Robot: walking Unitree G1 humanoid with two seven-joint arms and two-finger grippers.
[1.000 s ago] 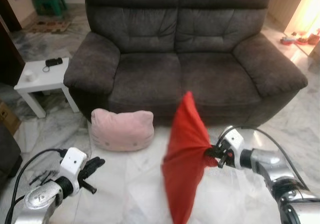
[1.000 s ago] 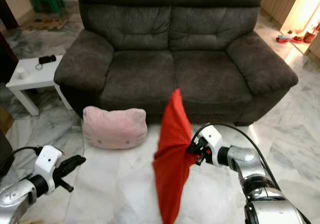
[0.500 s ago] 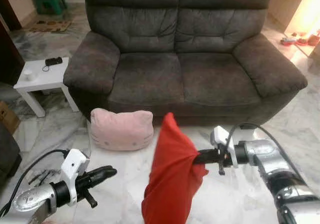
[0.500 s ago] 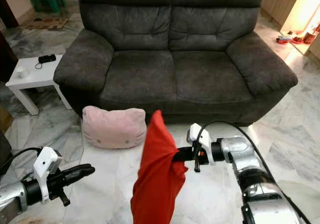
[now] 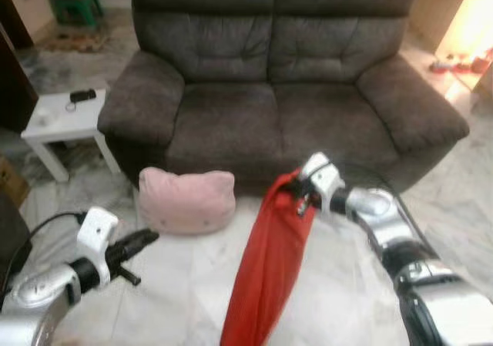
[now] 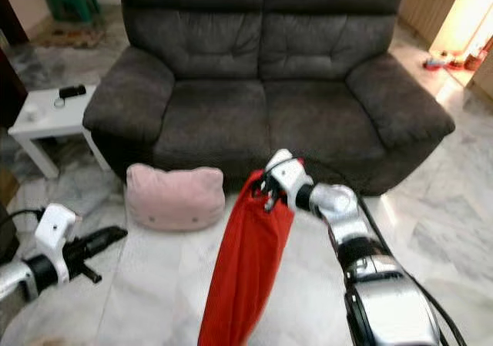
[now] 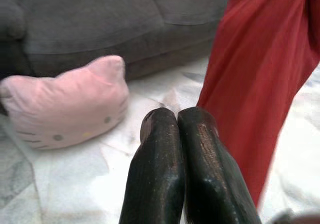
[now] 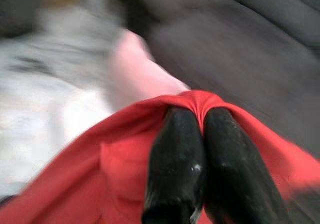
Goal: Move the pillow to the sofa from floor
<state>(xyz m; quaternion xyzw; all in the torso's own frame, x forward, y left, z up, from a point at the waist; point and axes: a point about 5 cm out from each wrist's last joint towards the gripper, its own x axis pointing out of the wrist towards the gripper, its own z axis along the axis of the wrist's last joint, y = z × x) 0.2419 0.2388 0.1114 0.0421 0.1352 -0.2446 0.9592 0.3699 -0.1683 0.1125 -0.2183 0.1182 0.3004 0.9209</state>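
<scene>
Here we see the right hand (image 5: 301,194) clenched on the red cloth (image 5: 266,265); left hand (image 7: 178,115) closed, empty.

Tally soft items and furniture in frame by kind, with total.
Cloths: 1, red cloth hanging from the right end effector
Pillows: 1, pink pillow on the floor
Sofas: 1, grey sofa
Side tables: 1, white side table
Total: 4

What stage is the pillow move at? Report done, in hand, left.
Done: nothing rests on the dark grey fabric sofa yet. In hand: the right gripper is shut on a limp red cloth hanging before the seat. Left: landing the pink cat-face cushion on the sofa; it lies on the floor, left gripper shut and empty.
</scene>
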